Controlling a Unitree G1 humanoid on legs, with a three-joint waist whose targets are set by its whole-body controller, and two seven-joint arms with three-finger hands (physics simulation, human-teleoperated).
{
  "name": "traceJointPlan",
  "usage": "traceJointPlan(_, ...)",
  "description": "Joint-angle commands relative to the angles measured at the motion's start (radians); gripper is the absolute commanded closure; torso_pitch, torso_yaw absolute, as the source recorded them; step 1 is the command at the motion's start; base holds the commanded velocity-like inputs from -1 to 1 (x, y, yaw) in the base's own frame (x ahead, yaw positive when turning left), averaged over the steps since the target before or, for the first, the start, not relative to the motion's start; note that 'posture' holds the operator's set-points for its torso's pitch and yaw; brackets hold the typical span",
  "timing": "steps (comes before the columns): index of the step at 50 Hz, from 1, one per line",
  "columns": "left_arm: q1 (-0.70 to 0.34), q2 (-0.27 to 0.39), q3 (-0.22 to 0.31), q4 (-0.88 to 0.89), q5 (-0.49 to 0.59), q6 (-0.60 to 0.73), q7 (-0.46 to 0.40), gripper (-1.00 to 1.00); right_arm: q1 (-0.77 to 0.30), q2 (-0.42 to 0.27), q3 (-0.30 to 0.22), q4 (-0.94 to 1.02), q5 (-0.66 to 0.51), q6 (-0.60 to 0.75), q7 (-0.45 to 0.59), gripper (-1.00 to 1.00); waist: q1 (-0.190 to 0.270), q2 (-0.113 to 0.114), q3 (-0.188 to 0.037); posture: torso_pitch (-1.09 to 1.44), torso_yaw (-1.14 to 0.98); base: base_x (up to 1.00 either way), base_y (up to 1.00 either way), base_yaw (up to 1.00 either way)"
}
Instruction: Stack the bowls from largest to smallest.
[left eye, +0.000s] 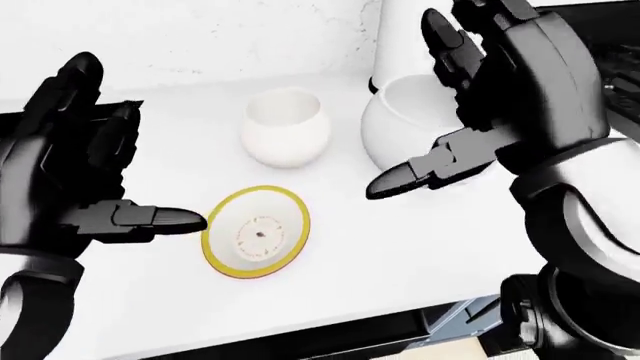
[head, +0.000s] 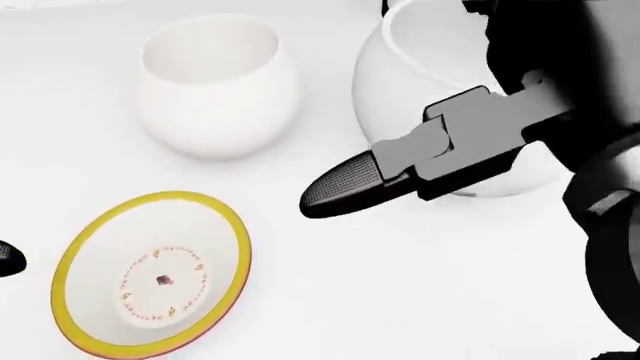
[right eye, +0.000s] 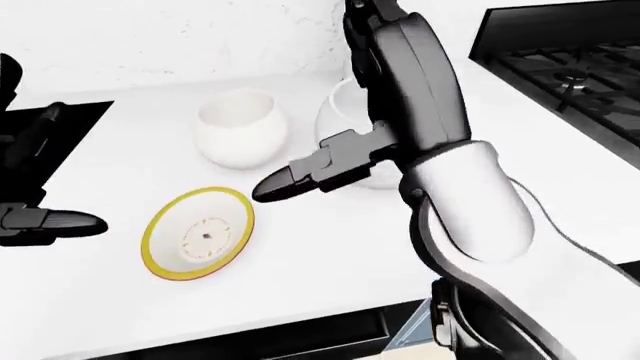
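Left-eye view shows the white tabletop (left eye: 400, 255) carrying three bowls. Largest is the big white bowl (left eye: 400, 112) at upper right, partly behind the right hand (left eye: 470, 112), whose fingers are spread apart and hold nothing. Just left of it stands the medium white bowl (left eye: 286, 127). Smallest is the yellow-rimmed bowl (left eye: 257, 232), lower down, beside the left hand (left eye: 70, 172), also spread and empty.

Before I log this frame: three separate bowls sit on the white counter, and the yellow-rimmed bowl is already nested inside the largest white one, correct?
Not quite. The yellow-rimmed bowl is not nested; the left-eye view shows it alone on the counter, apart from the largest white bowl. Three separate bowls is right.
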Motion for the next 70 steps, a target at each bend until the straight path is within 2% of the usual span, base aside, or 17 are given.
traceJointPlan(1, -0.013, 0.039, 0.029, -0.007, -0.072, -0.043, 0.039, -1.0, -0.069, 0.002, 0.053, 0.047, -0.124, -0.002, 0.044, -1.0, -0.001, 0.003, -0.015, 0.0, 0.0, 0.0, 0.0, 0.0)
traceJointPlan(3, 0.001, 0.062, 0.036, -0.003, -0.113, -0.06, 0.065, -1.0, -0.111, 0.017, 0.111, 0.084, -0.228, 0.002, 0.101, -1.0, -0.002, 0.007, -0.013, 0.0, 0.0, 0.0, 0.0, 0.0)
traceJointPlan(6, 0.025, 0.079, 0.025, 0.011, -0.111, -0.099, 0.063, -1.0, -0.212, 0.032, 0.227, 0.191, -0.404, -0.007, 0.207, -1.0, -0.003, 0.013, -0.01, 0.0, 0.0, 0.0, 0.0, 0.0)
traceJointPlan(10, 0.03, 0.101, 0.032, 0.018, -0.138, -0.113, 0.077, -1.0, -0.315, 0.04, 0.356, 0.369, -0.676, -0.083, 0.406, -1.0, -0.007, 0.023, -0.008, 0.0, 0.0, 0.0, 0.0, 0.0)
traceJointPlan(13, 0.04, 0.104, 0.029, 0.018, -0.136, -0.123, 0.077, -1.0, -0.336, 0.082, 0.41, 0.476, -0.925, -0.173, 0.565, -1.0, -0.008, 0.028, -0.006, 0.0, 0.0, 0.0, 0.0, 0.0)
traceJointPlan(15, 0.044, 0.103, 0.021, 0.024, -0.118, -0.132, 0.065, -1.0, -0.331, 0.131, 0.426, 0.558, -1.106, -0.277, 0.682, -1.0, -0.01, 0.031, -0.006, 0.0, 0.0, 0.0, 0.0, 0.0)
traceJointPlan(17, 0.041, 0.105, 0.02, 0.031, -0.109, -0.135, 0.057, -1.0, -0.311, 0.181, 0.431, 0.688, -1.319, -0.467, 0.789, -1.0, -0.012, 0.036, -0.007, 0.0, 0.0, 0.0, 0.0, 0.0)
traceJointPlan(21, 0.045, 0.109, 0.036, 0.032, -0.121, -0.132, 0.054, -1.0, -0.276, 0.332, 0.335, 0.815, -1.657, -0.769, 0.923, -1.0, -0.017, 0.047, -0.015, 0.0, 0.0, 0.0, 0.0, 0.0)
traceJointPlan(23, 0.047, 0.112, 0.046, 0.031, -0.13, -0.13, 0.056, -1.0, -0.255, 0.384, 0.288, 0.852, -1.754, -0.891, 0.951, -1.0, -0.017, 0.051, -0.017, 0.0, 0.0, 0.0, 0.0, 0.0)
traceJointPlan(25, 0.05, 0.114, 0.049, 0.031, -0.134, -0.133, 0.057, -1.0, -0.233, 0.423, 0.266, 0.869, -1.826, -0.983, 0.965, -1.0, -0.018, 0.056, -0.019, 0.0, 0.0, 0.0, 0.0, 0.0)
traceJointPlan(30, 0.058, 0.105, 0.045, 0.025, -0.13, -0.14, 0.057, -1.0, -0.174, 0.492, 0.25, 0.935, -1.925, -1.145, 0.925, -1.0, -0.022, 0.064, -0.025, 0.0, 0.0, 0.0, 0.0, 0.0)
traceJointPlan(34, 0.07, 0.096, 0.043, 0.03, -0.105, -0.15, 0.033, -1.0, -0.144, 0.544, 0.265, 0.977, -1.987, -1.224, 0.896, -1.0, -0.026, 0.067, -0.029, 0.0, 0.0, 0.0, 0.0, 0.0)
traceJointPlan(40, 0.074, 0.089, 0.055, 0.036, -0.094, -0.149, 0.016, -1.0, -0.142, 0.58, 0.274, 1.047, -2.055, -1.315, 0.866, -1.0, -0.028, 0.069, -0.026, 0.0, 0.0, 0.0, 0.0, 0.0)
traceJointPlan(49, 0.106, 0.062, 0.069, 0.039, -0.048, -0.16, -0.036, -1.0, -0.143, 0.599, 0.28, 1.196, -2.137, -1.413, 0.782, -1.0, -0.03, 0.067, -0.024, 0.0, 0.0, 0.0, 0.0, 0.0)
traceJointPlan(59, 0.119, 0.019, 0.065, 0.058, 0.044, -0.175, -0.116, -1.0, -0.149, 0.614, 0.272, 1.332, -2.161, -1.424, 0.711, -1.0, -0.025, 0.064, -0.025, 0.0, 0.0, 0.0, 0.0, 0.0)
traceJointPlan(60, 0.117, 0.017, 0.064, 0.062, 0.049, -0.174, -0.12, -1.0, -0.15, 0.607, 0.269, 1.355, -2.16, -1.423, 0.705, -0.92, -0.024, 0.064, -0.025, 0.0, 0.0, 0.0, 0.0, 0.0)
traceJointPlan(70, 0.118, -0.01, 0.058, 0.074, 0.108, -0.179, -0.166, -1.0, -0.19, 0.575, 0.26, 1.513, -2.142, -1.418, 0.62, -0.69, -0.018, 0.06, -0.032, 0.0, 0.0, 0.0, 0.0, 0.0)
